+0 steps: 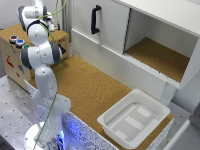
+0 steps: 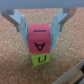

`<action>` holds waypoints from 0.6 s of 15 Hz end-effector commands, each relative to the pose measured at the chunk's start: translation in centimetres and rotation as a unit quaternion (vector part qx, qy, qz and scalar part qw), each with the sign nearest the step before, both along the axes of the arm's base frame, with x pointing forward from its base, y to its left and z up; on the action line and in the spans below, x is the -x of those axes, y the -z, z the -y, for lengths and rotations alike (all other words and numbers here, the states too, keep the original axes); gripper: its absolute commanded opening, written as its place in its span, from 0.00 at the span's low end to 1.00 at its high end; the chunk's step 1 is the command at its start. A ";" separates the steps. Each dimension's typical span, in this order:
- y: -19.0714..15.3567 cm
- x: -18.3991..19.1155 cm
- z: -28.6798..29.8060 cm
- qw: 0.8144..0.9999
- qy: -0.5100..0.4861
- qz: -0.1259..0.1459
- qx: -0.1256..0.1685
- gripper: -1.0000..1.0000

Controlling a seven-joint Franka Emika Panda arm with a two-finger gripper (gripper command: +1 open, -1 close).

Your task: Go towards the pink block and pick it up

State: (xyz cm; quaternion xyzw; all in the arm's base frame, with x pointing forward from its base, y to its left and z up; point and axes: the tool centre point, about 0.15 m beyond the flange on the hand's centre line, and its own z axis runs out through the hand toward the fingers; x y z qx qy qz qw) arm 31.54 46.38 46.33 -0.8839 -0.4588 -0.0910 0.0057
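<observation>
1. Seen in the wrist view, the pink block (image 2: 41, 39) sits squarely between the fingers (image 2: 20, 25) of the gripper (image 2: 41, 31), directly ahead, atop a yellow-green block (image 2: 41, 59) on the cork surface (image 2: 15, 65).
2. The jaws stand wide, flanking it; contact cannot be told.
3. The stack's long axis runs away from the pincer; the block's letter "A" reads upside down.
</observation>
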 end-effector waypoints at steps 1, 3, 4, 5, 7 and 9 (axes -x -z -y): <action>-5.6 1.8 -0.7 0.992 0.047 0.067 0.094 0.00; -6.2 1.7 0.7 0.993 0.068 0.060 0.081 0.00; -6.1 1.5 1.6 0.993 0.082 0.047 0.073 0.00; -5.9 1.3 2.6 0.992 0.099 0.042 0.067 0.00; -5.5 0.8 5.6 0.989 0.138 0.022 0.047 0.00; -4.9 0.2 9.0 0.984 0.175 0.010 0.039 0.00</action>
